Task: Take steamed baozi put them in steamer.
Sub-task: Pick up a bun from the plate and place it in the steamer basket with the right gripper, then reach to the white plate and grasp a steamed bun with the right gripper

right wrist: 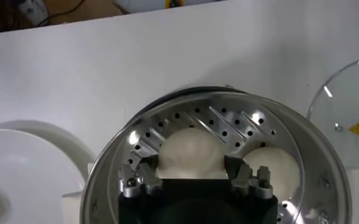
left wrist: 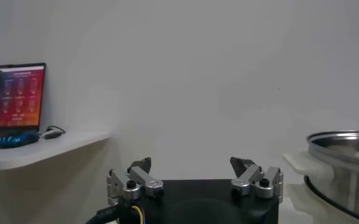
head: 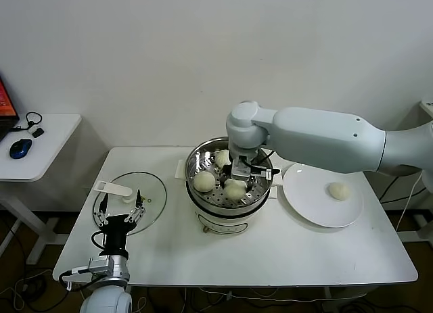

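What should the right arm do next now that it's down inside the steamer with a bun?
Probably open the right gripper and lift straight up. Its fingers flank a baozi that already sits on the perforated floor of the steamer, beside two others. One bun remains on the plate.

Even, soft indoor light, no hard shadows

The steamer (right wrist: 228, 152) rim and perforated floor throw bright glints in the right wrist view; the left wrist view is dimmer and hazy, its laptop screen (left wrist: 14, 94) glowing; faint shadows underlie things on the counter (head: 270, 252).
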Tool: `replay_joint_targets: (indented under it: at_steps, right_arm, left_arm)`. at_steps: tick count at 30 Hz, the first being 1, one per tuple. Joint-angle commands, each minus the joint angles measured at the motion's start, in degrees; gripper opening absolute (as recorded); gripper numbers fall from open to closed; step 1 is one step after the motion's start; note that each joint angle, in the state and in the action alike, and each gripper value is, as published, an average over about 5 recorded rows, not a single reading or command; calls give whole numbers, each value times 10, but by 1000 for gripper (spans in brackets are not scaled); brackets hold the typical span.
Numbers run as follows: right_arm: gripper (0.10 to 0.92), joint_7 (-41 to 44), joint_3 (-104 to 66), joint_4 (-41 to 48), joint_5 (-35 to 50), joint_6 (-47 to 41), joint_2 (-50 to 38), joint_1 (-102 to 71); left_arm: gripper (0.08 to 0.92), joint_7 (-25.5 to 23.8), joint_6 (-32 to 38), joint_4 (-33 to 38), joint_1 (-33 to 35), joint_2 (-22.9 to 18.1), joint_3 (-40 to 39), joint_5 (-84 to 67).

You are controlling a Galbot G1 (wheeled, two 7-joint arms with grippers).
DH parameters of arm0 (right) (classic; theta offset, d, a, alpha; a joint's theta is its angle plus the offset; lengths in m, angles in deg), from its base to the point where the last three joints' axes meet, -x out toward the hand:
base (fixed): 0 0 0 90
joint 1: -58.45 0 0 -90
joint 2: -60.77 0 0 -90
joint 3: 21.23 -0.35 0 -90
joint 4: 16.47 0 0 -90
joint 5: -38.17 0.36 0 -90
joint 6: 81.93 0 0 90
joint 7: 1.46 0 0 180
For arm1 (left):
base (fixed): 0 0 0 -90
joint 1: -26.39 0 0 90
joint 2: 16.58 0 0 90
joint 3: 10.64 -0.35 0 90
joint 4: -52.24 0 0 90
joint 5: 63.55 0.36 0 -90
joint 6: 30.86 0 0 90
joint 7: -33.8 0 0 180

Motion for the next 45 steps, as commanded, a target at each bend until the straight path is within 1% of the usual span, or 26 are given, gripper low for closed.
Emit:
replay_joint_targets:
  at_steps: [1,20,26,31,39,45]
  right_arm:
    - [712,-1,-3,0,-24,5,4,-22]
    - [725,-11,-15,5,-26,14,9,-37]
    - [810,-11,-20,4,-27,24,5,-34]
    - [822,-9,-24,1,-24,31,0,-23]
    - [823,0,-30,6,0,57,-17,24]
    - [823,4,-26,13,61,52,-46,94]
  left_arm:
    - [823,0,0,-3,-2,-2,-1,1]
    - [823,0,0,-6,-3,-2,-1,1]
    - [823,1,-1,-5,-5,-2,-1,1]
    - [823,1,-3,-4,-5,-2,-1,1]
    - [823,2,-3,-3,-4,-2,-2,1]
    - [823,2,-3,-3,-4,1,-2,-1]
